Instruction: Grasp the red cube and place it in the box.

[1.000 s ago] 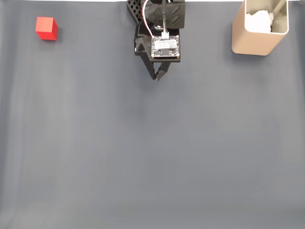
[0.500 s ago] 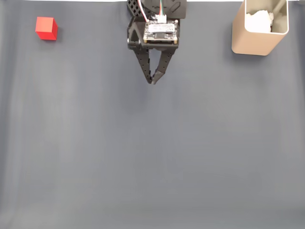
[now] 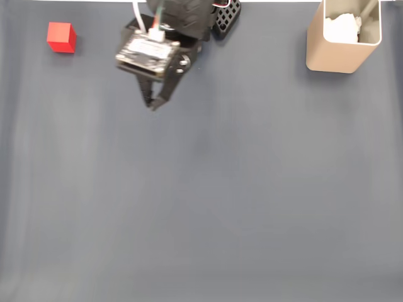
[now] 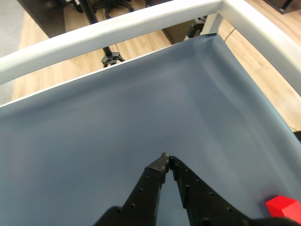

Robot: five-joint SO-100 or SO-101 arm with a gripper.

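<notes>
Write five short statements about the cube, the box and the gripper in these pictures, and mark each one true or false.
1. The red cube sits on the grey table cover, apart from the gripper. True.
2. The gripper holds the cube. False: its fingers are closed on nothing.
3. In the fixed view, the beige box stands at the upper right. True.
4. The cube is inside the box. False: it lies at the upper left, far from the box.
5. The box holds something white. True.
</notes>
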